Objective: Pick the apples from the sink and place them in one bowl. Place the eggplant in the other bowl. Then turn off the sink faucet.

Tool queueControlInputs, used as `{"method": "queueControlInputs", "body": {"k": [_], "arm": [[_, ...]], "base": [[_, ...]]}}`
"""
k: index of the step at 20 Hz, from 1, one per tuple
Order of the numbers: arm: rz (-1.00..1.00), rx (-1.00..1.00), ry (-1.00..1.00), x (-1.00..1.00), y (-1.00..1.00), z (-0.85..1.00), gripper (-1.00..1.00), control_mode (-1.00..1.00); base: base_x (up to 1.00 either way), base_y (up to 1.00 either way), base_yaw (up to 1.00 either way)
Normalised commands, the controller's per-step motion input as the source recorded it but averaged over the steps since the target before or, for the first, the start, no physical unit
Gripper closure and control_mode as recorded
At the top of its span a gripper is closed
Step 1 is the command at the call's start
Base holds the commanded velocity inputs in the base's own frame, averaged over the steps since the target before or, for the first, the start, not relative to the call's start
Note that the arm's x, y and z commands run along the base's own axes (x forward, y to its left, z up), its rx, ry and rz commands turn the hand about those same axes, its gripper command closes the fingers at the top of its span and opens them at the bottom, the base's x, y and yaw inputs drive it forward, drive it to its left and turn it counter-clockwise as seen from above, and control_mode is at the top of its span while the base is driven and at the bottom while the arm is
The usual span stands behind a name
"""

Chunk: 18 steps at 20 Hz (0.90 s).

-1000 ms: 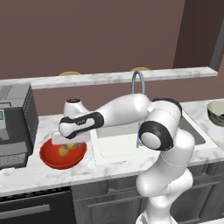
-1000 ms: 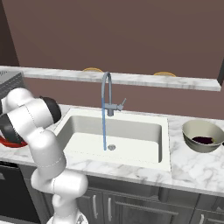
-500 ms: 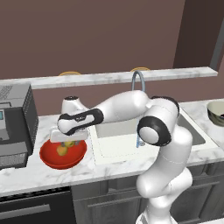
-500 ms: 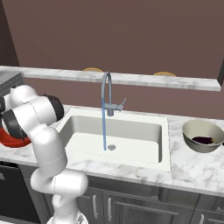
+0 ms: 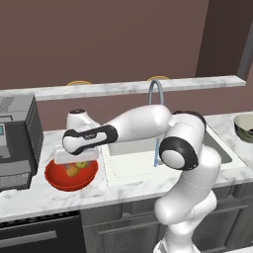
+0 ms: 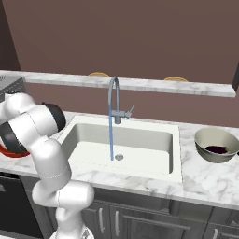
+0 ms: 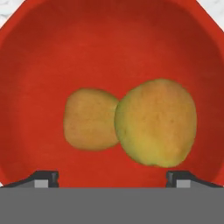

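Note:
My gripper (image 5: 76,162) hangs just above the red bowl (image 5: 58,180) on the counter left of the sink (image 5: 129,170); its fingers (image 7: 45,177) stand wide apart with nothing between them. Two yellow-orange apples (image 7: 155,122) (image 7: 89,119) lie inside the red bowl (image 7: 48,48), touching; the right one looks larger and nearer the camera. The dark purple eggplant (image 6: 217,149) rests in the greenish-grey bowl (image 6: 205,137) right of the sink (image 6: 154,135). From the grey gooseneck faucet (image 6: 112,95) a thin stream of water runs down to the drain.
A dark boxy appliance (image 5: 16,143) stands on the counter just left of the red bowl. A raised marble ledge (image 5: 128,88) runs behind the sink. My own arm stretches across the basin's left part, and the faucet's arch (image 5: 157,91) rises behind it.
The hand has drifted slightly left over the red bowl and its fingers have spread apart. The second apple is now free in the bowl beside the first.

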Motion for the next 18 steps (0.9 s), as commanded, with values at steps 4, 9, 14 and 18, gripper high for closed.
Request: {"method": "queueControlInputs", "body": {"k": [4,9,14,18], "arm": [[0.0,0.0,0.0,-0.26,0.0,0.29,-1.0,-1.0],[0.0,0.0,0.0,-0.21,-0.01,0.44,-1.0,-1.0],[0.0,0.01,0.0,-0.3,-0.06,0.5,-1.0,-1.0],[0.0,0.01,-0.06,-0.44,-0.2,0.47,-1.0,-1.0]], "base": [[0.0,0.0,0.0],[0.0,0.0,0.0],[0.0,0.0,0.0],[0.0,0.0,0.0]]}}
